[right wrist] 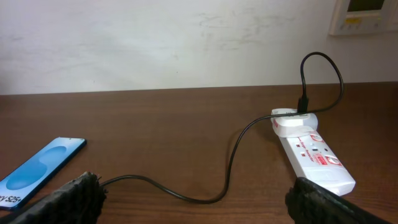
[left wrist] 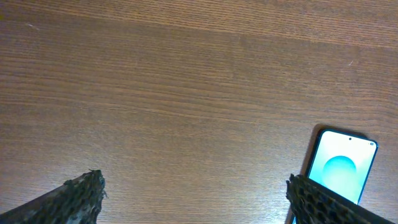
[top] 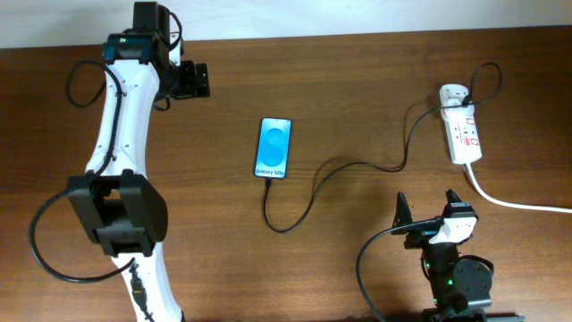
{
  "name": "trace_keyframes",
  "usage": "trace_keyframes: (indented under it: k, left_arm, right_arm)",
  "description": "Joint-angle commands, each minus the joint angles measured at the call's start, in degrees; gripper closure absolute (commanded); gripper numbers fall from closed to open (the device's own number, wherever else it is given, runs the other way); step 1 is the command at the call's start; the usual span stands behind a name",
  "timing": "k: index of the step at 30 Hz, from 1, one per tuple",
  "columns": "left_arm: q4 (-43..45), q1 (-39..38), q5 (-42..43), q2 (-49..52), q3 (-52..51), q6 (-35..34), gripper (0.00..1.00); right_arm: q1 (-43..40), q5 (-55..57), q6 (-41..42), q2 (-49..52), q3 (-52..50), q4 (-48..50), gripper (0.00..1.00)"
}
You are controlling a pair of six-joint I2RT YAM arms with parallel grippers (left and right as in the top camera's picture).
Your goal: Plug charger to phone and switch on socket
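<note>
1. The left gripper (top: 193, 79) hangs over the far left part of the wooden table (top: 357, 72). Its jaws are spread wide and nothing is between them.
2. The right gripper (top: 427, 207) sits at the near right, also spread wide and empty. It is apart from every task object.
3. The phone (top: 273, 148) lies flat near the middle of the table, screen up and lit blue and white. It is to the right of the left gripper and nearer than it.
4. The charger (top: 332, 172) is a thin black cable. It meets the phone's near edge, loops nearer, then runs right and far to a white plug on the socket (top: 463, 134).
5. Whether its tip is fully seated in the phone cannot be told.
6. The socket lies at the far right, beyond the right gripper. Its thick white cord (top: 514, 203) leaves the near end toward the right edge.
7. The position of its red switches is too small to read.
</note>
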Motion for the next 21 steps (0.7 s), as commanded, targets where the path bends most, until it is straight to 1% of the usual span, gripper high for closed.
trace_keyframes:
  k: [1,9,11,13,15,16,18,21]
  left_arm:
    - [0.1,0.2,-0.4,0.2,0.0,-0.5,0.01]
    - [-0.3,0.1,-0.4,-0.8,0.0,-0.5,0.00]
    - [-4.6,0.1,-0.7,-4.5,0.0,-0.5,0.01]
    - [-4.8,0.1,-0.7,-8.7,-1.5,-0.5,0.01]
    - [-2.7,0.2,-2.2,-14.9,-7.6,-0.5,0.01]
    - [1.4,0.1,-2.4,-19.1,-13.9,-0.5,0.01]
    - [6.4,0.1,-2.3,-25.3,-25.6,-0.5,0.01]
    - [6.1,0.1,-2.3,-33.3,-40.4,-0.5,0.01]
  right_arm:
    - [0.5,-0.8,-0.4,-0.6,-0.3,-0.5,0.02]
    - [0.5,-0.7,-0.4,-0.6,-0.3,-0.5,0.02]
    - [0.5,-0.7,-0.4,-0.6,-0.3,-0.5,0.02]
    - [0.5,-0.7,-0.4,-0.6,-0.3,-0.5,0.02]
    - [0.5,-0.7,-0.4,-0.6,-0.3,-0.5,0.02]
    - [0.5,-0.7,-0.4,-0.6,-0.3,-0.5,0.02]
    - [0.5,-0.8,-0.4,-0.6,-0.3,-0.5,0.02]
    - [0.5,-0.7,-0.4,-0.6,-0.3,-0.5,0.02]
